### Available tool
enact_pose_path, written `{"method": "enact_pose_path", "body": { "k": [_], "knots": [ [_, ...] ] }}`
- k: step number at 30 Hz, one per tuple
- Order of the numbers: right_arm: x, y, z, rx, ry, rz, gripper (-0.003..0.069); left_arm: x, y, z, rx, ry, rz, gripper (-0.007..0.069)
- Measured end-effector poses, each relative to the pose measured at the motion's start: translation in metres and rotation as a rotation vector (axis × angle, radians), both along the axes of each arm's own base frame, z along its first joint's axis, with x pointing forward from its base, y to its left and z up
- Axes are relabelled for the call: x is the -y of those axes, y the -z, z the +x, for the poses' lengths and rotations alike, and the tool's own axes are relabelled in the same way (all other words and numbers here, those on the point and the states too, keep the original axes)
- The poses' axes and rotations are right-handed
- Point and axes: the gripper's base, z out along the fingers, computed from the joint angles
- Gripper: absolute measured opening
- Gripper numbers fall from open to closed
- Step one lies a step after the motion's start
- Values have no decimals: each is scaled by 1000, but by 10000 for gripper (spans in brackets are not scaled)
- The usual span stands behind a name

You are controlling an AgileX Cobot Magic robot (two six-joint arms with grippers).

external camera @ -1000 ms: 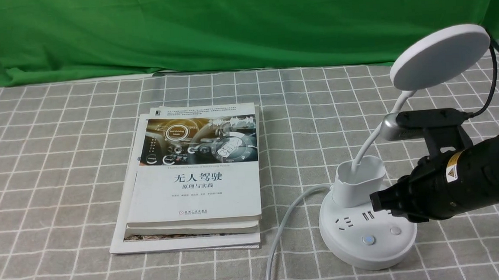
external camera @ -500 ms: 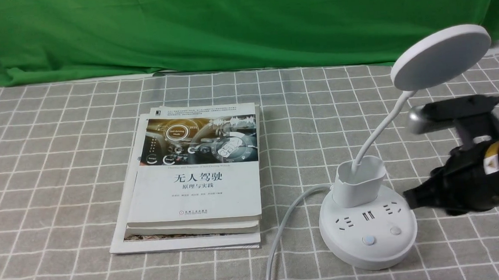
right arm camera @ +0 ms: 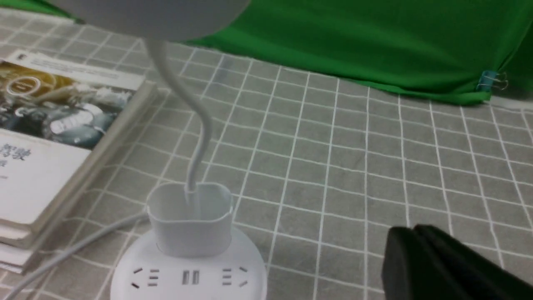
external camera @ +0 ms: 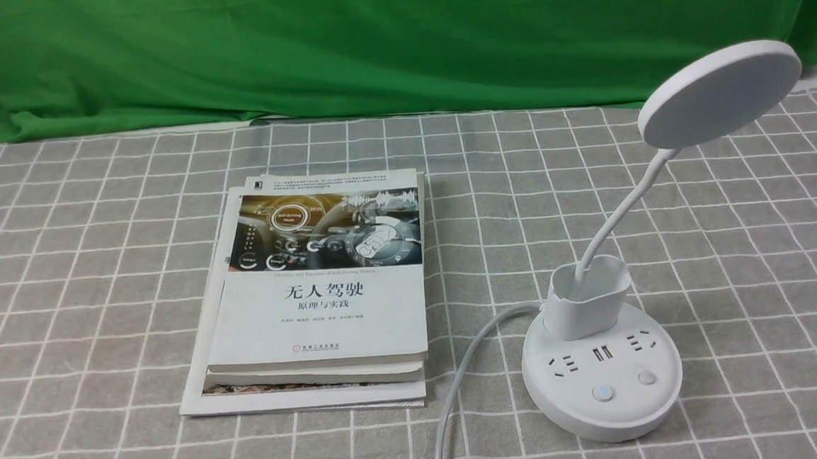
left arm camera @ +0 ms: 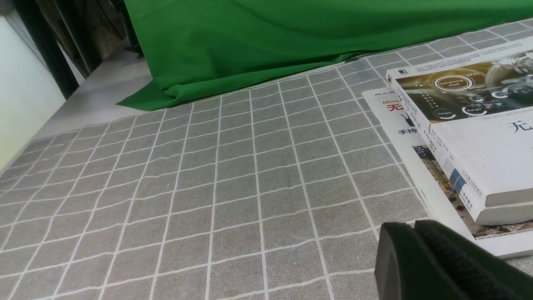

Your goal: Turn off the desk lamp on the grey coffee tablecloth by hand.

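Note:
The white desk lamp (external camera: 601,370) stands on the grey coffee tablecloth (external camera: 99,277) at the front right, with its disc head (external camera: 719,93) raised on a bent neck, a small cup and a round base with two buttons (external camera: 603,393). The head shows no glow. It also shows in the right wrist view (right arm camera: 189,221). My right gripper (right arm camera: 410,233) is shut and empty, over the cloth to the lamp's right, out of the front view. My left gripper (left arm camera: 412,228) is shut and empty, well above the cloth beside the books.
A stack of books (external camera: 320,292) lies left of the lamp, also in the left wrist view (left arm camera: 470,137). The lamp's white cord (external camera: 460,375) runs to the front edge. A green cloth (external camera: 368,40) hangs at the back.
My right arm has drawn back to the right, away from the lamp base, and has left the front view. The lamp has not moved.

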Motion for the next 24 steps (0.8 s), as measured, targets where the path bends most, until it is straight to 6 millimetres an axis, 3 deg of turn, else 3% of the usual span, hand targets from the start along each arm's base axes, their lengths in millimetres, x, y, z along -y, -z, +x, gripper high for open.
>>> {"method": "enact_pose_path", "body": {
  "k": [2,6,19,24],
  "knots": [
    [4,21,-17,67,-8,31,34,0,0,0,0,0,0,20],
    [6,42,-28,93,-13,45,36,0,0,0,0,0,0,20],
    [8,115,-37,-70,-17,5,38,0,0,0,0,0,0,20],
    [8,117,-41,-12,-13,70,38,0,0,0,0,0,0,20]
  ]
}}
